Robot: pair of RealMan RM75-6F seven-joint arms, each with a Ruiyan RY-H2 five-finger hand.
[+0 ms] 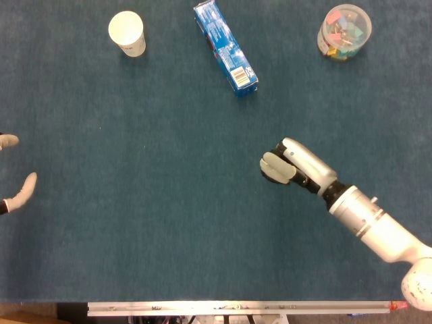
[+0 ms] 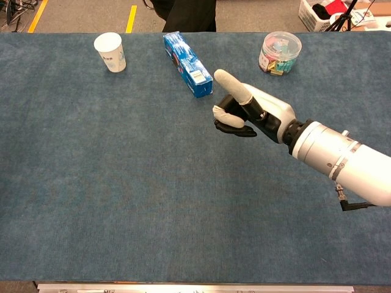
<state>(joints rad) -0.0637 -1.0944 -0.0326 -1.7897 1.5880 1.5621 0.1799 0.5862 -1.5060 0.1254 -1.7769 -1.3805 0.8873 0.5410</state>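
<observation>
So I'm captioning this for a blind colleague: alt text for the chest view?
The right hand hovers empty over a blue table, nearest a blue box. A paper cup and a clip tub stand farther back.

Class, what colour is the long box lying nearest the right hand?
Blue, with white print; the box shows best in the chest view.
</observation>
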